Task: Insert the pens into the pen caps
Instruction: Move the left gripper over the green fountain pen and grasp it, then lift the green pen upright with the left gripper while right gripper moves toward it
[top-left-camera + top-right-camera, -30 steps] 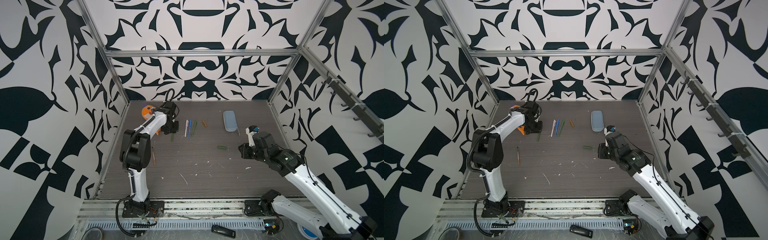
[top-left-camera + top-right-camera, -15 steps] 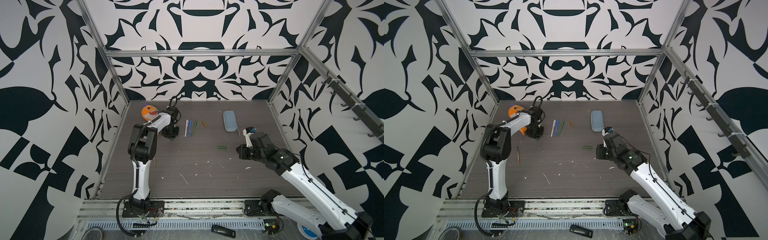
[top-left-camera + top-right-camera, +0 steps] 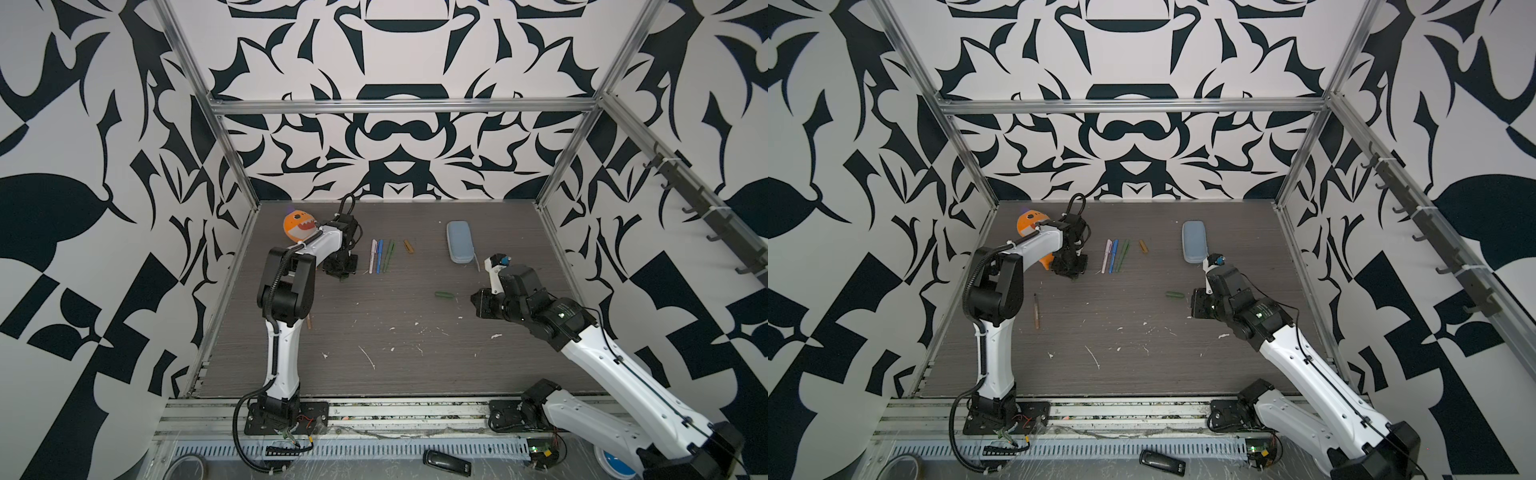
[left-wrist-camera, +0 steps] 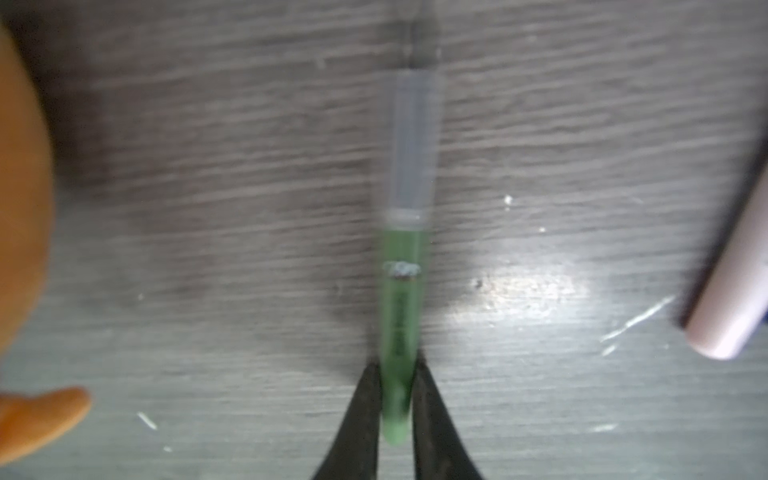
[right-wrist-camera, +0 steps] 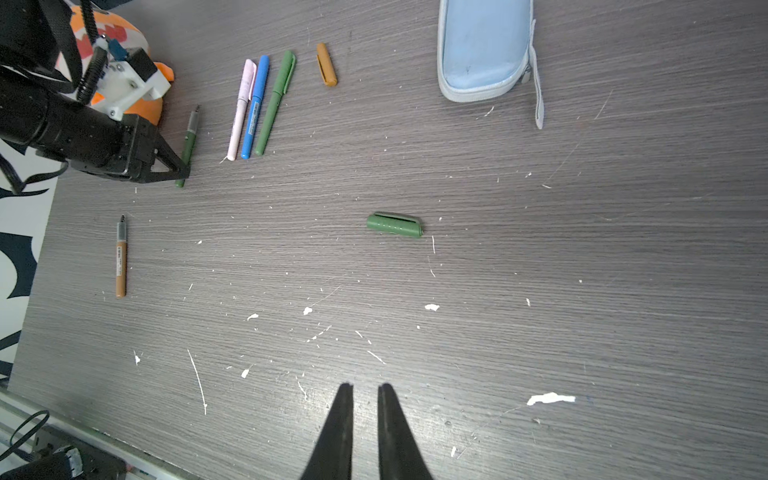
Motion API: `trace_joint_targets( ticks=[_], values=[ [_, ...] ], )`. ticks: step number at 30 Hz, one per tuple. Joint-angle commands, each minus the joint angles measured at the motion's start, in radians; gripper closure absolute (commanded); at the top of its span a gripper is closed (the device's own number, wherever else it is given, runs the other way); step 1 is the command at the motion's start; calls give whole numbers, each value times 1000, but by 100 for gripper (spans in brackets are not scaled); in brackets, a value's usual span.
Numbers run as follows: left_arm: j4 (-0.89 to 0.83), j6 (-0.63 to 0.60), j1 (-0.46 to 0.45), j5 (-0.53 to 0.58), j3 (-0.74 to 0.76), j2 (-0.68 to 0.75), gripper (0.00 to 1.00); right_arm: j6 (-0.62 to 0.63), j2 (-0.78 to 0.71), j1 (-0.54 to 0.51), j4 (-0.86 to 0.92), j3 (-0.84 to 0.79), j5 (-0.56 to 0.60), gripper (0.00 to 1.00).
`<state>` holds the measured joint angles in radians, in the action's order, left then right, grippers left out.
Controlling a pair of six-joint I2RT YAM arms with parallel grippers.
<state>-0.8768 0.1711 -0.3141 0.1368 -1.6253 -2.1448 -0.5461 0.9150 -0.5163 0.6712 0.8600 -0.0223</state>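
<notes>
Left gripper [image 4: 398, 370] gripped uncapped green pen [image 4: 402, 299] lying on tabletop [image 5: 540, 270] | right gripper [image 5: 365, 390] was open and empty, apart from green pen cap [image 5: 395, 225].

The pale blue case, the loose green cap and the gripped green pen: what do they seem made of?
Pale blue case: probably fabric or soft faux leather, matte; zipped edge and a limp pull strap.
Green cap: likely moulded plastic, satin; crisp clip and ridges.
Green pen: likely plastic, smooth barrel with a translucent grey front section; the picture is blurred.
</notes>
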Motion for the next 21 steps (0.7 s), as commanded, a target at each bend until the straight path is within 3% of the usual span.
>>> trace_joint_targets(
  ticks=[1,10,16,19,21],
  values=[
    [-12,-13,4,-12,29,-35,93,-6,-18,2,-14,23,-2,84],
    [90,-13,-6,-71,104,160,100,-35,-22,2,-21,27,-41,84],
    [170,-69,-134,-7,152,360,100,-61,-14,2,-86,39,-116,83],
    [298,-119,-214,-83,228,483,100,-64,-17,2,-123,62,-149,84],
    [400,-141,-251,-211,298,569,100,-61,-28,3,-164,74,-169,85]
  ],
)
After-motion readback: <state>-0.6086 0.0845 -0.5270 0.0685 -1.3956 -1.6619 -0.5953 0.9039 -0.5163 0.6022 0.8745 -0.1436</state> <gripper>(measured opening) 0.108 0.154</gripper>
